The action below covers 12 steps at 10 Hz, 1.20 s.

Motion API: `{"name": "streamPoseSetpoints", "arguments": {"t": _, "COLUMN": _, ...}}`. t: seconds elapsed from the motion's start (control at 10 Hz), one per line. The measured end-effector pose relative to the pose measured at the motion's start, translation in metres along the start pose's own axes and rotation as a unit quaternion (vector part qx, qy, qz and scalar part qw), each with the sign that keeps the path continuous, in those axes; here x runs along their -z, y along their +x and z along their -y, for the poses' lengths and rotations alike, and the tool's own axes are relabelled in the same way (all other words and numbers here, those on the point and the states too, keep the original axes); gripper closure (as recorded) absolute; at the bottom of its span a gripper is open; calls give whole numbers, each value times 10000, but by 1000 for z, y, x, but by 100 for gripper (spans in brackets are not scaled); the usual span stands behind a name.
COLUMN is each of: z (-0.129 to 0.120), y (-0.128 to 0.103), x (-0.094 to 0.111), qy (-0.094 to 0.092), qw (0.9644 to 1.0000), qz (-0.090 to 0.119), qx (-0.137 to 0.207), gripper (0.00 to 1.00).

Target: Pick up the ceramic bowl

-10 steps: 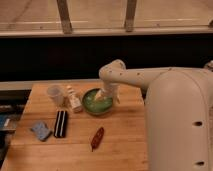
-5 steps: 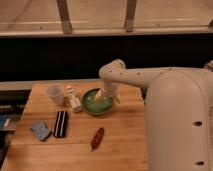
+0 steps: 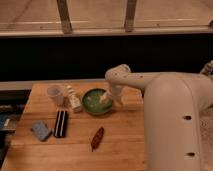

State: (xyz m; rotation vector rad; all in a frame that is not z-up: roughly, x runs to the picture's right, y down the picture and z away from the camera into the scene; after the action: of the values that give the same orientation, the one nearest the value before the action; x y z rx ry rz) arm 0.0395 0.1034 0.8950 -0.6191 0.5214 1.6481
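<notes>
Arm point(image 3: 170, 100): biggest thing in view, white & bulky, fills the right side & lower right corner. It bends at a rounded joint just above the hand, then angles down to it.

Bench point(image 3: 125, 150): wooden, butcher-block look, spreads under the hand, out to its left & toward the cam.

Hand point(image 3: 107, 98): low over the bench, at the right edge of the bowl, overlapping its rim & part of the inside. Open. Can't tell if it touches the rim.

Bowl point(image 3: 93, 103): green, round, shallow, paler inside. Sits upright on the bench, under & just left of the hand, toward the bench's far side.

Black bar point(image 3: 60, 123): flat, long, lies well left of the hand & nearer the cam, long axis pointing away from the cam.

Cup point(image 3: 55, 94): clear plastic, upright, well left of the hand, about level w/ it, beyond the bottle.

Blue pad point(image 3: 40, 130): flat, furthest left of the hand, nearer the cam, just beside the black bar on its far side.

Bottle point(image 3: 74, 100): small, whitish, upright, betw. cup & bowl, just beside the bowl's left edge, so near the hand.

Red item point(image 3: 97, 138): small, slim, lies slanted on the bench, nearer the cam than the hand & a bit left of it. What it is: can't tell.
</notes>
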Motion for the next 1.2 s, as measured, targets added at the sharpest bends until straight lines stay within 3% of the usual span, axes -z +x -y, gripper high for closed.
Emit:
{"name": "streamPoseSetpoints", "arguments": {"t": 0.4, "z": -11, "y": -5, "x": -23, "qy": -125, "qw": 9996, "qz": -236, "qx": 51, "gripper": 24}}
{"name": "streamPoseSetpoints", "arguments": {"t": 0.8, "z": -25, "y": -3, "x": -27, "qy": -304, "qw": 9989, "qz": -261, "qx": 234, "gripper": 63}}
{"name": "streamPoseSetpoints", "arguments": {"t": 0.9, "z": -26, "y": -4, "x": -18, "qy": -406, "qw": 9986, "qz": -194, "qx": 274, "gripper": 76}}
{"name": "streamPoseSetpoints", "arguments": {"t": 1.2, "z": -29, "y": -8, "x": 11, "qy": -624, "qw": 9976, "qz": 9, "qx": 285, "gripper": 99}}
